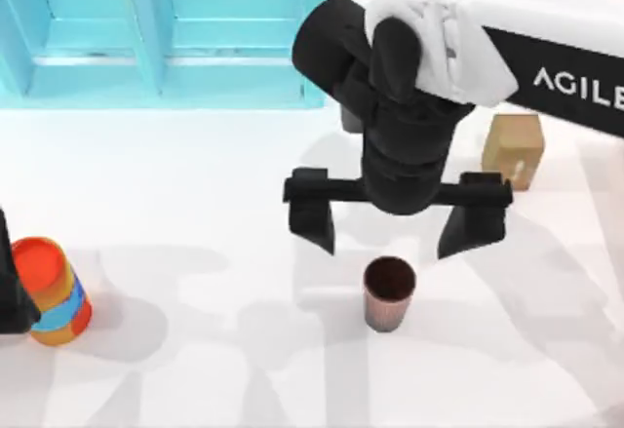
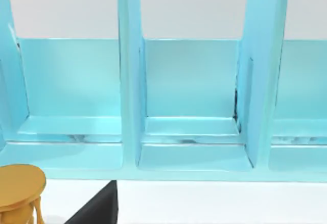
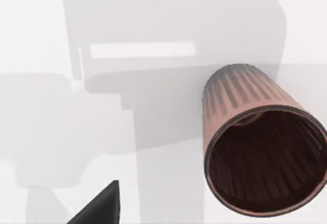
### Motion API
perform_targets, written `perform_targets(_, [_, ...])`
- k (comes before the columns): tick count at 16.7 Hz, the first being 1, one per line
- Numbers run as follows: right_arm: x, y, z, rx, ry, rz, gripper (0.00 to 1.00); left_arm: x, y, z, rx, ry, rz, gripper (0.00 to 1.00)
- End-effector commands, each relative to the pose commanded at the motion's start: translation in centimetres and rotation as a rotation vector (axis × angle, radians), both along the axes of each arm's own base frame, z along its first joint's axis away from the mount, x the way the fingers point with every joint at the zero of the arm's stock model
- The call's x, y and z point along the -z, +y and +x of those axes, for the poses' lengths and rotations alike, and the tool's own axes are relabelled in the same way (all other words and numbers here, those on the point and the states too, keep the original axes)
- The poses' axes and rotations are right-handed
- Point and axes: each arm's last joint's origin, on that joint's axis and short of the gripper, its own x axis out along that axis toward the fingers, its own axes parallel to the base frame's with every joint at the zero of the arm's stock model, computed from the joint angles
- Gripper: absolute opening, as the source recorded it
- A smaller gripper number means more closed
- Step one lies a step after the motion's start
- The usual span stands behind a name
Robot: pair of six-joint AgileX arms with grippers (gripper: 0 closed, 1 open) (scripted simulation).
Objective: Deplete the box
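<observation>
Spread wide, the right end effector (image 1: 398, 228) hangs above the white bench (image 1: 195, 350), its two black fingers (image 1: 312, 215) well apart and holding nothing. Just beyond its fingertips, toward the near edge of the bench, stands the small ribbed brown cup (image 1: 389, 293), upright with its dark mouth open; in the right wrist view the same cup (image 3: 263, 147) sits off to one side of the end effector's line rather than between the fingers. Behind the right arm, at its far-right side, a tan cardboard-coloured block (image 1: 514, 148) rests on the bench. Farther off, along the back, runs the light blue partitioned box (image 1: 161, 28); the left wrist view looks into its compartments (image 2: 191, 96), and those that can be seen hold nothing. Far to the left lies the orange, blue and yellow striped can (image 1: 54, 291), beside the parked left arm, whose end effector cannot be judged open or closed.

The cup appears to be out of the box already, so this reads as the release or pull-away part of a transfer. Next would likely be lifting clear without knocking the cup.
</observation>
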Motion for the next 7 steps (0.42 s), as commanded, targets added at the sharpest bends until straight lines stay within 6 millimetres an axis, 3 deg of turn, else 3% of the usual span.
perform_targets(4, [-3.3, -0.4, -0.2, 0.005, 0.012, -0.011, 1.0, 0.0, 0.0, 0.0, 0.0, 0.0, 0.0, 1.0])
perform_targets(7, [-4.0, -0.5, -0.3, 0.005, 0.016, -0.015, 1.0, 0.0, 0.0, 0.0, 0.0, 0.0, 0.0, 1.0])
